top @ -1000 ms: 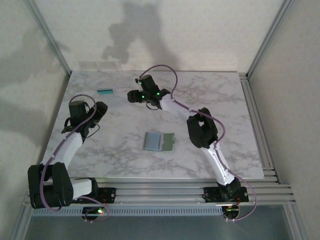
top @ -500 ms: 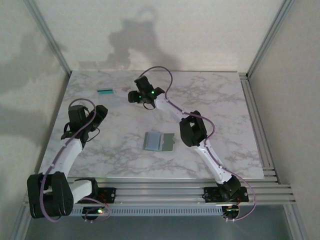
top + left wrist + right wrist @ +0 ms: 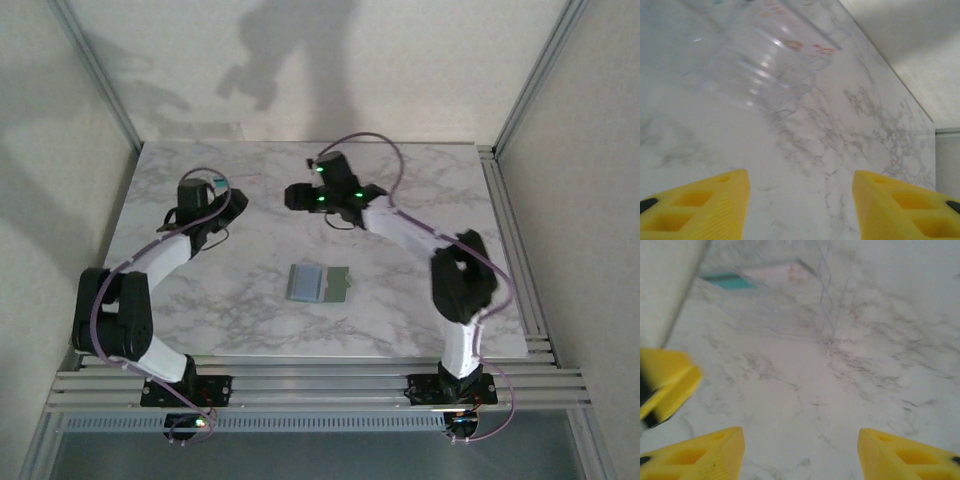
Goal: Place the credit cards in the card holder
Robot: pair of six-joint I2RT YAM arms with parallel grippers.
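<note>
From where I sit, nothing is loaded yet. The card holder (image 3: 318, 284) lies opened flat in the middle of the counter (image 3: 420, 310), well apart from both arms, and I can make out no card in it, though its slots are too small in the top view to be sure.

The cards are at the far upper left of the counter. In the right wrist view I see a teal card (image 3: 730, 281) lying flat at the upper left of the frame, with a pale card (image 3: 787, 272) bearing a reddish mark just beside it. A clear plastic piece (image 3: 765, 65) lies in the same spot, and I cannot tell what it is.

The left end effector (image 3: 203, 192) sits over that card area, and the right end effector (image 3: 298, 196) is near it, toward the centre. Both are released, fingers spread, with only bare marble between them. By my reckoning every pick and every insertion is left to do.

The holder's long axis runs left to right in the top view, bluish panel on the left and green panel on the right. The teal card's long axis also runs roughly left to right, dipping slightly toward the right in the right wrist view.
</note>
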